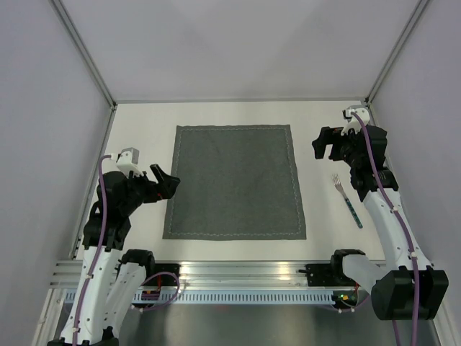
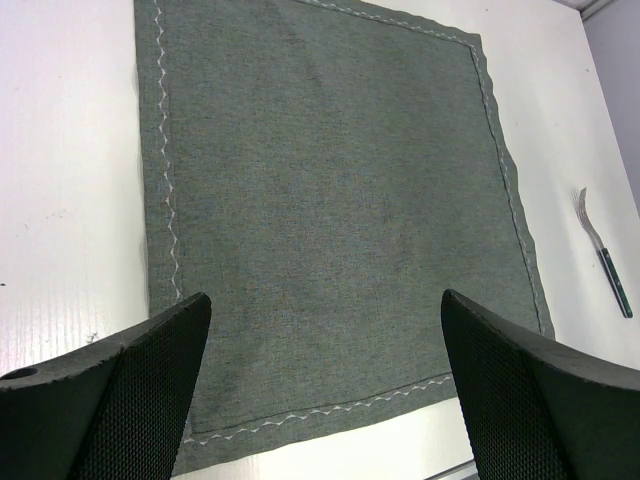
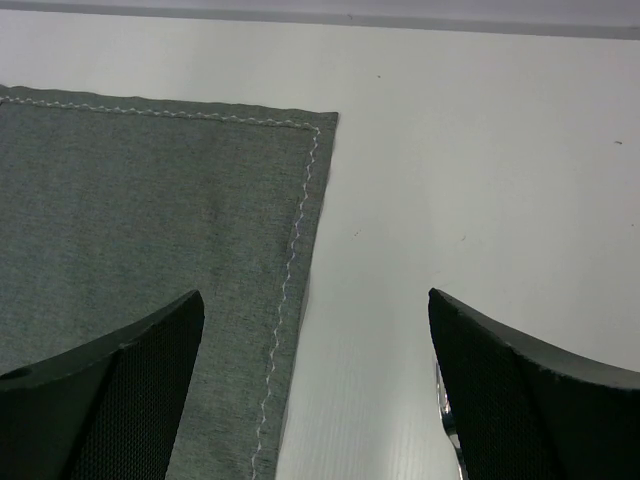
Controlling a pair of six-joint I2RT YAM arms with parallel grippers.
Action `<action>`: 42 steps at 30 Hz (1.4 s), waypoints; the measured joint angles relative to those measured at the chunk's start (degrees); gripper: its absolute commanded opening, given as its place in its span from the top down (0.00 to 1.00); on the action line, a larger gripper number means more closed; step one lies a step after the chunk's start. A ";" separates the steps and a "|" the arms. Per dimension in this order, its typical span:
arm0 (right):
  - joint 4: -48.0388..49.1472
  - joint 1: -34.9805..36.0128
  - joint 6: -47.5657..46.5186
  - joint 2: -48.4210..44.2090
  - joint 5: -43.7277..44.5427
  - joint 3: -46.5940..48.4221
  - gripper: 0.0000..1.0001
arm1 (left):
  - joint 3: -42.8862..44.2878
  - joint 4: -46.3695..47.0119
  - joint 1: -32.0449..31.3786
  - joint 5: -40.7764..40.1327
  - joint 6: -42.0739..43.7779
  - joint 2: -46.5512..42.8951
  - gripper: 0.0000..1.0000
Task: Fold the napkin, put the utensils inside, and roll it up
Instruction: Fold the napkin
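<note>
From above, the napkin (image 1: 234, 180) lies flat on the table (image 1: 144, 122) with the fork (image 1: 348, 201) to its right, and the left gripper (image 1: 167, 182) and right gripper (image 1: 325, 144) are both spread and empty. In the left wrist view, a shallow pinch at the near edge could drag the whole napkin askew. In the right wrist view, the fork's tines sit just beside one finger (image 3: 530, 400), easily knocked on the way down.

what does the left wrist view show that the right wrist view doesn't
Left wrist only: nearly the whole napkin, the full fork lying apart beside it, the open left gripper. Right wrist only: a long run of the far edge of the table, the open right gripper. Both: the napkin's far right corner, flat and unfolded.
</note>
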 measured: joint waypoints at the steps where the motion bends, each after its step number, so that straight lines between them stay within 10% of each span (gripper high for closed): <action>1: -0.04 0.00 0.00 0.00 -0.02 0.00 0.02 | 0.00 0.00 0.00 0.00 0.00 0.00 0.00; 12: -1.31 5.03 -0.07 0.50 -2.73 0.50 0.11 | 5.57 -1.44 0.00 -0.48 0.02 4.85 0.00; 28: -0.31 53.88 -4.96 29.35 11.89 16.20 0.41 | 43.41 -6.58 0.00 -5.53 0.11 15.87 0.00; 42: 1.77 74.75 -6.03 55.63 16.35 31.91 0.50 | 47.82 -12.04 0.00 -10.95 0.09 15.47 0.00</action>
